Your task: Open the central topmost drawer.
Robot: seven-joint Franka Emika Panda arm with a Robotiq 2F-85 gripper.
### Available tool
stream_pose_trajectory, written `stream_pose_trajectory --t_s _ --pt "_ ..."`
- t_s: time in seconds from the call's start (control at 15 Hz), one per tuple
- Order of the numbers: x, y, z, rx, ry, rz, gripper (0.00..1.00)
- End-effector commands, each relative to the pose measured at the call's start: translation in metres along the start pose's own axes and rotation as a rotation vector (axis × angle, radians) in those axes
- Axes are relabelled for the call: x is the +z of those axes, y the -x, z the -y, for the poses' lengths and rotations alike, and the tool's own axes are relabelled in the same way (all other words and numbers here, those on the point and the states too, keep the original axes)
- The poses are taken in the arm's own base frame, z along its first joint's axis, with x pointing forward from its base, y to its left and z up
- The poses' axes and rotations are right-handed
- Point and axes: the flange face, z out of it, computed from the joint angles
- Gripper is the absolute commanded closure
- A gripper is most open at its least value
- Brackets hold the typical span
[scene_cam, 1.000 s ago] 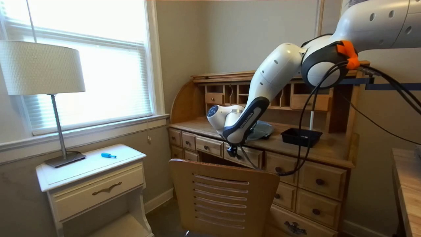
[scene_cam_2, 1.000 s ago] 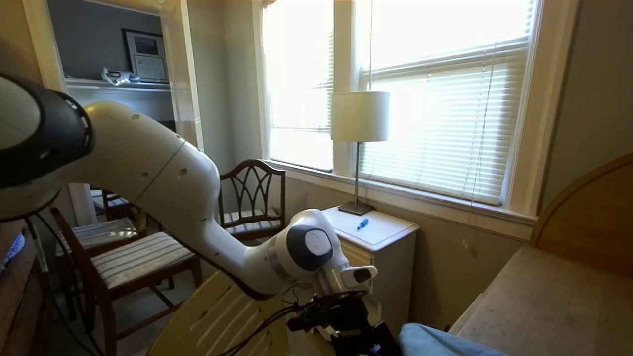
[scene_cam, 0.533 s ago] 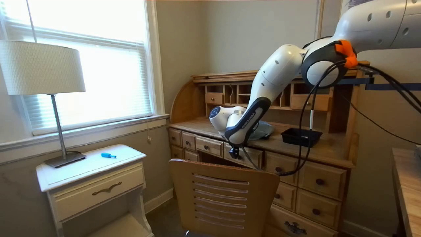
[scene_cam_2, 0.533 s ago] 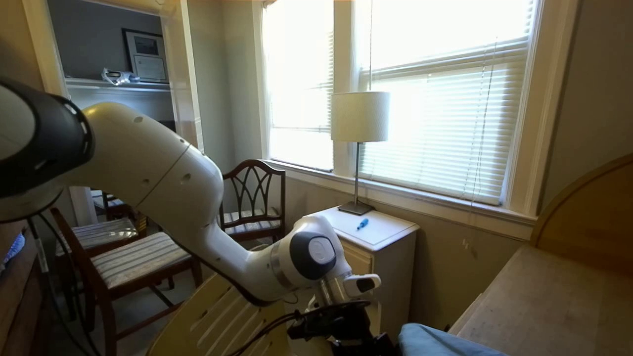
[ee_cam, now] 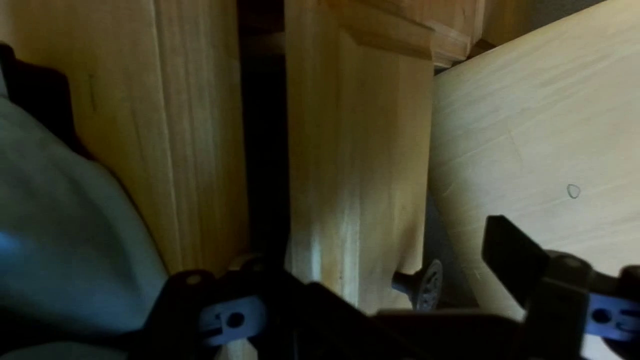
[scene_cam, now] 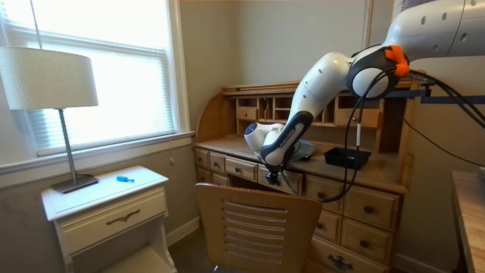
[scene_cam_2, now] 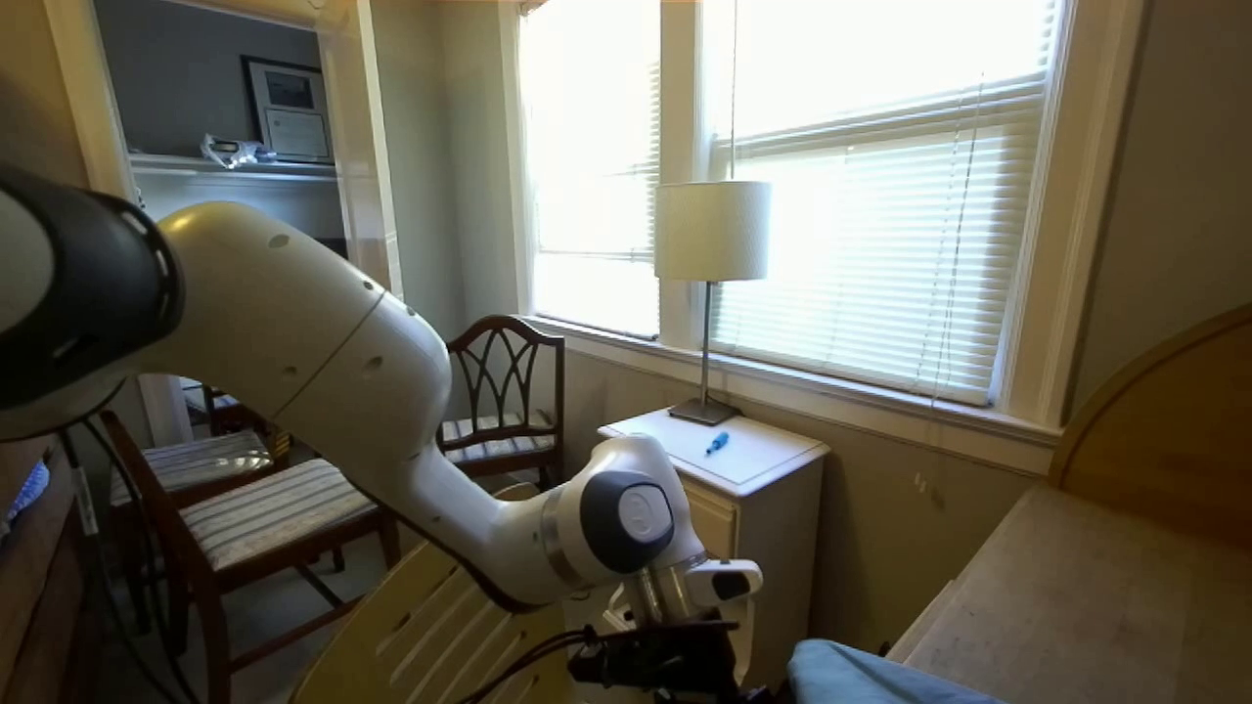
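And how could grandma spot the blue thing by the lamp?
By the window stands a white nightstand. On it, near the lamp, lies the blue thing, thick at one end, thin at the other. It's small, bright and lies flat, while the lamp stands tall.

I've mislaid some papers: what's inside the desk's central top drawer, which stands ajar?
Nothing identifiable: between the front of the central top drawer and the desktop, the wrist view shows mostly black shadow, with a little brown at the top. The desktop covers whatever lies further back.
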Motion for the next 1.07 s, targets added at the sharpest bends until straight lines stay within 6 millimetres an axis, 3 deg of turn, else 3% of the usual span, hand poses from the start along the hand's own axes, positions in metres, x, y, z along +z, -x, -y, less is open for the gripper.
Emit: stream_pose_trajectory --t_s 0.0,0.6,1.0 --pt "0.007 -0.007 0.007 0.014 -0.101 0.002 0.29" --pt "-0.027 -0.023 -0.012 0.103 -0.202 0.011 0.87" --pt "-0.043 -0.026 -0.01 0.114 -0.244 0.012 0.89"
